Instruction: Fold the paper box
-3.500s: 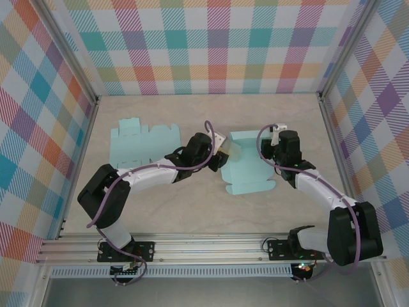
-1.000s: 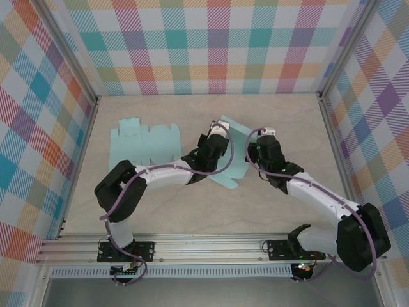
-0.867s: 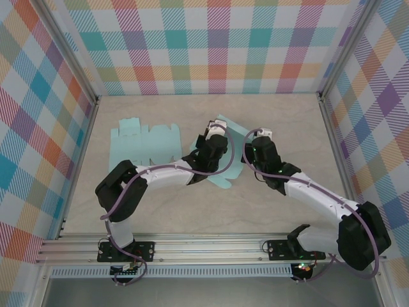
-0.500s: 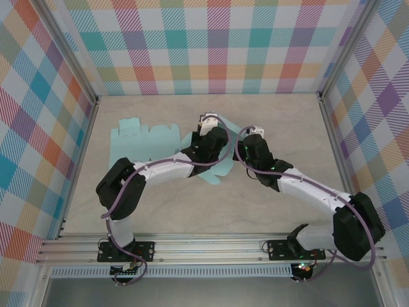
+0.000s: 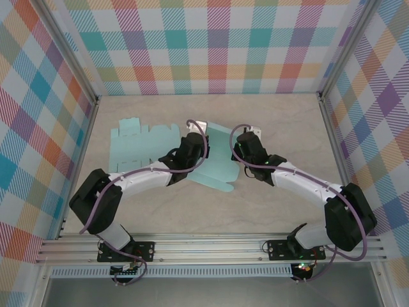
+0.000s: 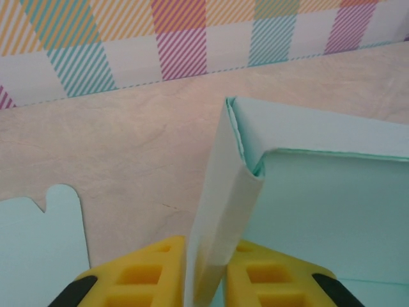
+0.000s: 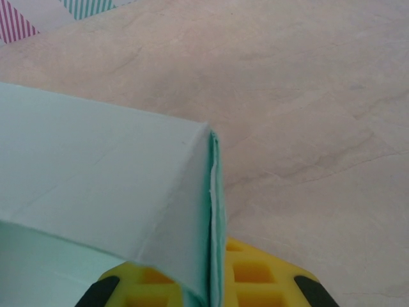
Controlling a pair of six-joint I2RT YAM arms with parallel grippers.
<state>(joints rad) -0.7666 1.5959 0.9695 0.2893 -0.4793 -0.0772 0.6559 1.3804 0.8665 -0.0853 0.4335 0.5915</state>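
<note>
Out on the desk (image 5: 287, 121), the paper box (image 5: 217, 167) just got dragged left and turned. Left end effector (image 6: 206, 281) is pinched on one upright wall and right end effector (image 7: 211, 284) is clamped tight on the opposite edge, so I'd guess they're squaring it up.

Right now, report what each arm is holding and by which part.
Both hold the paper box. The left jaws pinch its upright folded flap; the right jaws pinch the opposite wall at its corner edge.
</note>
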